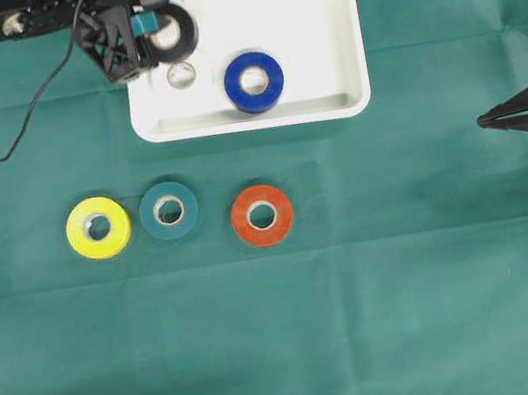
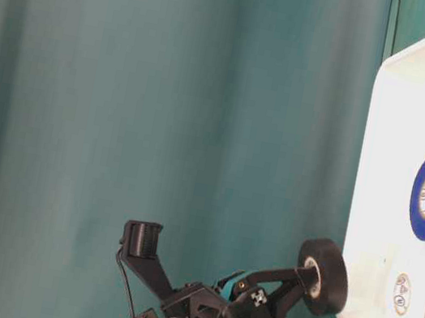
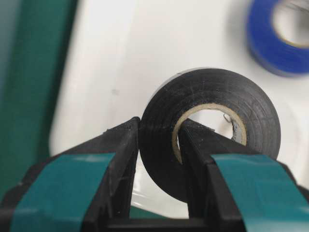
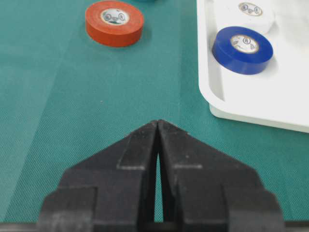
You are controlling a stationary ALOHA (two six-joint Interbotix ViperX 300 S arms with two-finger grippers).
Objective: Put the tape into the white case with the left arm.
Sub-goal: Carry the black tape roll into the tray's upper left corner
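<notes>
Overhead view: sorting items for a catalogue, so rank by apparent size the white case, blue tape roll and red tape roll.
1. White plastic rectangular case.
2. Blue tape roll and red tape roll: alike, unranked.

No text, brand or number can be read anywhere. The cores of the blue roll, the orange roll and the white roll carry small printed marks, too small and blurred to make out.
</notes>
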